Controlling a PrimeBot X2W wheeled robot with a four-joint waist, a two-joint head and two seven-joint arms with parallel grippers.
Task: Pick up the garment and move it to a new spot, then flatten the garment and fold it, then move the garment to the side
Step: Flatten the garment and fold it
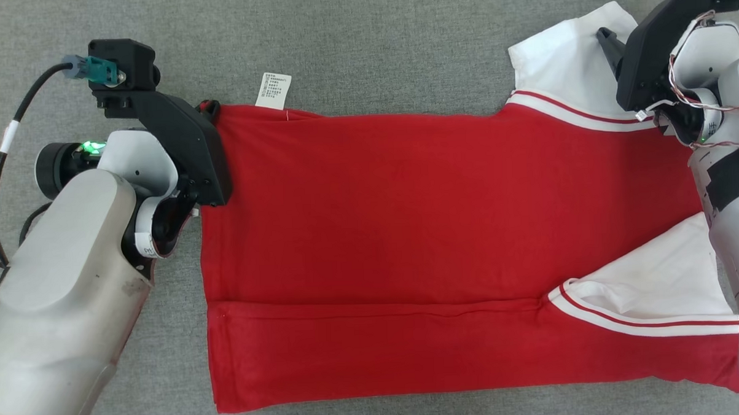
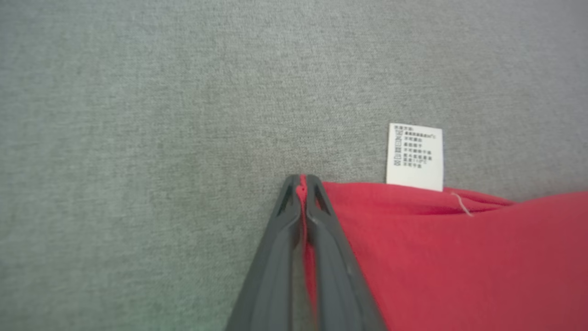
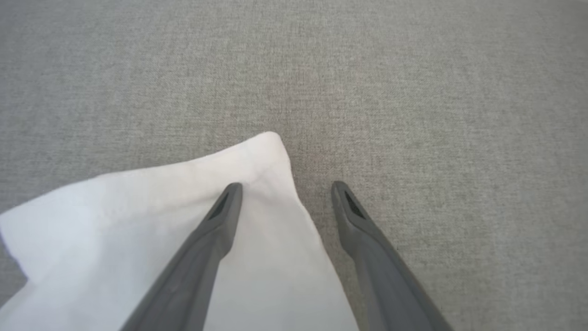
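Observation:
The garment (image 1: 407, 231) is a red shirt with white sleeves and red-white trim, spread flat on the grey surface, its near long edge folded up over the body. A white care label (image 1: 274, 90) sticks out at its far left corner. My left gripper (image 2: 302, 181) is shut on that far left corner of the garment (image 2: 459, 257); red cloth shows between the fingers. My right gripper (image 3: 285, 188) is open above the far white sleeve (image 3: 138, 220), one finger over the cloth, the other over bare surface. In the head view it sits at the upper right (image 1: 606, 39).
The grey fabric surface (image 1: 369, 35) stretches on all sides of the garment. A black cable (image 1: 11, 146) runs along the left arm at the far left. The right forearm (image 1: 732, 207) covers the garment's right edge.

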